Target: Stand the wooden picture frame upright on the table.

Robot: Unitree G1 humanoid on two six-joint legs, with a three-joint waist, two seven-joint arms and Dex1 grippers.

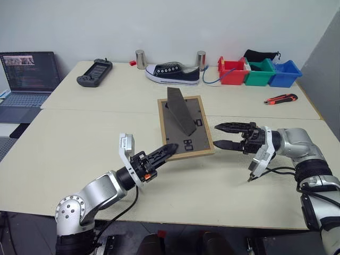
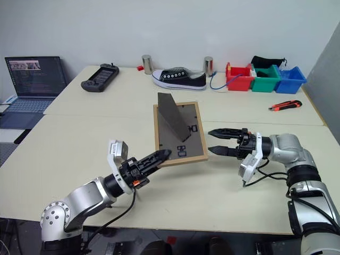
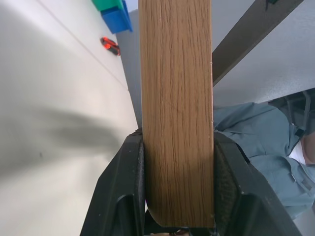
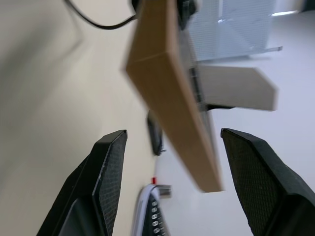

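Your left gripper point(image 1: 169, 149) fingers are clamping the wooden picture frame point(image 1: 184, 127) at its near corner, tilted off the desk point(image 1: 79, 138); right gripper point(image 1: 226, 135) is gaping beside its edge. It's looking light, stiff; pinch wood, not glass.

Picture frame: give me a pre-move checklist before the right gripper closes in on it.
1. Left gripper clamped on the frame edge: ok; the left wrist view shows wood between both fingers.
2. Right gripper open: ok, jaws spread.
3. Right gripper lined up with the frame's edge: ok; the edge sits between its fingers in the right wrist view, not yet touched.
4. Stand folded out: ok, it rises from the back.
5. Frame off the table: cannot tell.
6. Knife clear of the frame: ok.
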